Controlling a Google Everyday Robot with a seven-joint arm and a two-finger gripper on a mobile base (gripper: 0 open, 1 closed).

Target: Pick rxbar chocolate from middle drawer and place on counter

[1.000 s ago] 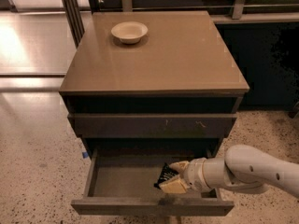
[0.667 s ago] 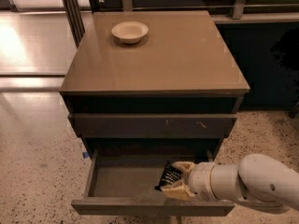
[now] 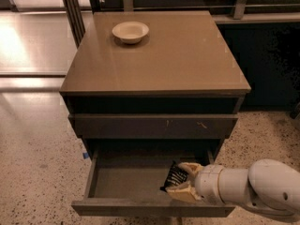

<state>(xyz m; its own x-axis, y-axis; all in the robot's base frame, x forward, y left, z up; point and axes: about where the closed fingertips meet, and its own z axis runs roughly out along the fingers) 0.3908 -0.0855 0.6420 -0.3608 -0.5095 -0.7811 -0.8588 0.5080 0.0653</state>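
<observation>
The middle drawer (image 3: 122, 182) is pulled open below the cabinet, its grey floor showing. The rxbar chocolate (image 3: 175, 177), a small black bar with white print, sits tilted between the fingers of my gripper (image 3: 183, 182) at the drawer's right side. The gripper is shut on the bar, one pale finger above and one below it, just over the drawer floor. My white arm (image 3: 253, 186) comes in from the lower right. The counter (image 3: 159, 60) is the glossy tan top of the cabinet above.
A cream bowl (image 3: 130, 32) stands at the counter's back left. A closed drawer front with pale scratches (image 3: 154, 125) lies above the open drawer. Speckled floor (image 3: 33, 172) lies to the left, and metal posts (image 3: 72, 8) stand behind the cabinet.
The gripper with the bar has stayed at the drawer's right side, shifting slightly; the arm has drawn back toward the lower right.
</observation>
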